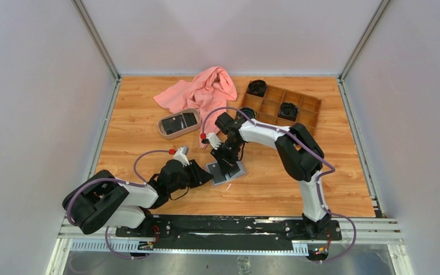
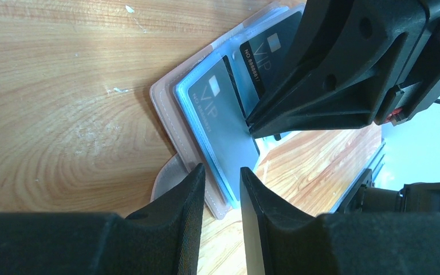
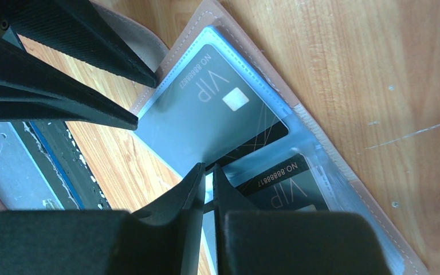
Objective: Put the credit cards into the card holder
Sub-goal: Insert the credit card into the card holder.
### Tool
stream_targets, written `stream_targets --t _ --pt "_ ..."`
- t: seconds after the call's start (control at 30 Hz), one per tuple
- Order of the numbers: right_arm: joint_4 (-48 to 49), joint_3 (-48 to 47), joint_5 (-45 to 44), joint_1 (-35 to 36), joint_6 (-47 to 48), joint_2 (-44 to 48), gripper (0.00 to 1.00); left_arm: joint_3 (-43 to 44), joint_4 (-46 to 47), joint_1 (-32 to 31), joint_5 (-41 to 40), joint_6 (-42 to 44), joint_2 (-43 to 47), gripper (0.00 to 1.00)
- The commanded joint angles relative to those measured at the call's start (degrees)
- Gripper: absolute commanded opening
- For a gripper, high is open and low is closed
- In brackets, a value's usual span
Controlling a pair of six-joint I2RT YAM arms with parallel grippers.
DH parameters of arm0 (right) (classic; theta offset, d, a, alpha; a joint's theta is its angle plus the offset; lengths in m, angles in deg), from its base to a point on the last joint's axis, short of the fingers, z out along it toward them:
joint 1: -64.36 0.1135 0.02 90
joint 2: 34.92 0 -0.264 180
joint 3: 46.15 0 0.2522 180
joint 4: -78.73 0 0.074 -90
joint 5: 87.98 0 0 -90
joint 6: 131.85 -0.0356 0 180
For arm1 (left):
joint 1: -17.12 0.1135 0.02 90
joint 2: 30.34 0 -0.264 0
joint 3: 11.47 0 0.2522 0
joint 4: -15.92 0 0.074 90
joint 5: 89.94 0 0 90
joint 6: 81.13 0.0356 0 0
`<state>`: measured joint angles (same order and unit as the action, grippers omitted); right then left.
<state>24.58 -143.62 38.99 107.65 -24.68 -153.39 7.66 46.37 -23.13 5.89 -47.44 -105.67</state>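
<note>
Currently the tan-pink leather-like folding card holder [image 1: 229,176] lies open flat on the wood-grain table [image 1: 332,183], just below centre of the top view, its blue-grey clear-plastic sleeves [image 2: 203,123] facing up. R tool [image 3: 207,167] is pinched nearly shut on the bare black end of a thin, glossy dark VIP card [image 3: 217,97]. The rest of that card looks grey b/c it lies under sleeve film, so I'd judge it's part-way into its pocket, w/ the R tool there to push it home.

L tool [image 2: 222,171] has jaws apart, tips at the holder's edge w/ a corner btwn them. That's prob. to steady the soft holder so it doesn't skid under the push; can't tell if it truly clamps.

A second VIP card [image 3: 283,186] sits in the neighbouring sleeve, lower right of the R wrist view. More dark cards [image 1: 180,122] wait in the oval beige-rimmed tray [image 1: 161,129], upper left of the holder. Sleeves look slick & floppy; the card stiff, flat, smooth-edged.
</note>
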Motion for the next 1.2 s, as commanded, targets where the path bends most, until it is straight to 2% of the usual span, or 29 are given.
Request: stream_targets --t 0.0,1.17 --pt "-2.4 -0.1 -1.3 -0.5 0.4 -2.1 0.14 1.3 0.0 0.3 0.1 0.5 -0.5 0.32" --pt "-2.5 -0.1 -1.5 -0.4 0.6 -1.9 0.14 1.5 2.6 0.3 1.9 -0.1 -0.3 0.16"
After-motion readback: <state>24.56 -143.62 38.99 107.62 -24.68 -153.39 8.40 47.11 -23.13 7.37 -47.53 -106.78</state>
